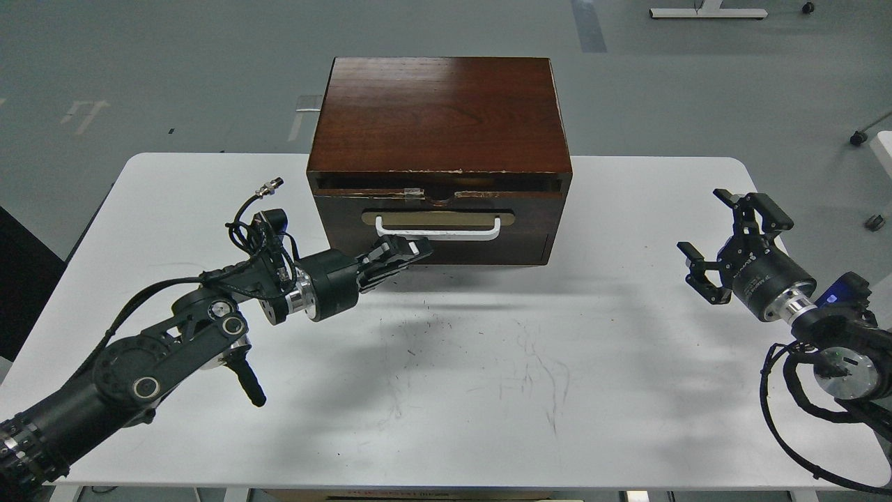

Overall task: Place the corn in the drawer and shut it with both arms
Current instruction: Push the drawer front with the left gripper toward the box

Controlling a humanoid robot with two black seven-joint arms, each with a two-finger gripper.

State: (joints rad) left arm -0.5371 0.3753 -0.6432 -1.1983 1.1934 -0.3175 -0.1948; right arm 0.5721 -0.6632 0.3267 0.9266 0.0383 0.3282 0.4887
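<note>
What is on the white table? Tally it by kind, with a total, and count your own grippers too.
Wooden cabinet: 1
Drawer with white handle: 1
Grippers: 2, left gripper shut near the handle, right gripper open
Corn: 0 in view
Total: 4

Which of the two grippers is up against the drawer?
The left gripper, fingers drawn together at the drawer front just below its white handle. The right gripper hangs open, well away.
</note>
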